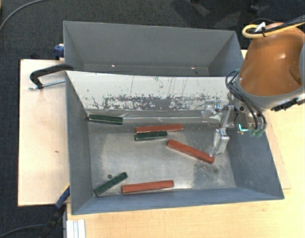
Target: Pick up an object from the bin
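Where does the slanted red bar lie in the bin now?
In the camera view, the slanted red bar lies right of centre in the bin, its right end beside the end effector.

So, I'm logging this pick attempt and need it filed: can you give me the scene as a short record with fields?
bin: grey metal bin, six loose bars
gripper: gripper on the right side, down at the right end of the slanted red bar; contact unclear
centre: middle red bar with middle green bar close alongside
back left: back-left green bar by the far wall
front: front green bar, tilted, next to front red bar
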Motion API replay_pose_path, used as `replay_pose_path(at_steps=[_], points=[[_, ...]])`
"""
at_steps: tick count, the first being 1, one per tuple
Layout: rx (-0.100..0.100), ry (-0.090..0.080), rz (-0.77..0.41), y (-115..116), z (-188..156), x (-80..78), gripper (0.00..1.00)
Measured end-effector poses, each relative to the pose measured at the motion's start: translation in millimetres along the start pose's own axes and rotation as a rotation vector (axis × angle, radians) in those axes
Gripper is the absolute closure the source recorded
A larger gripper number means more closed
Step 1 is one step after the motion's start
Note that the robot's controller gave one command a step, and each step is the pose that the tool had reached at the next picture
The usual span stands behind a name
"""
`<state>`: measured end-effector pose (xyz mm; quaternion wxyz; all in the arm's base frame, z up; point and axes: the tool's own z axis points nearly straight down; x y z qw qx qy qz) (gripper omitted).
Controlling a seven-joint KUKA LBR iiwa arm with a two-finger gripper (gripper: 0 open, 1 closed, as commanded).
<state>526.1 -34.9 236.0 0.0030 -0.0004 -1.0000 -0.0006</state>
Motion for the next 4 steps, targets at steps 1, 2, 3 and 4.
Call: replay_pose_path(at_steps=[1, 2, 3, 4], points=[[-0.002, 0.000, -0.113, 54, 98, -37.2, 0.00], [0.001, -0.006, -0.048, 15, 163, -66.0, 0.00], [0.000, -0.014, -0.051, 17, 157, -67.8, 1.00], [0.003, -0.022, -0.072, -8, 21, -60.2, 1.00]])
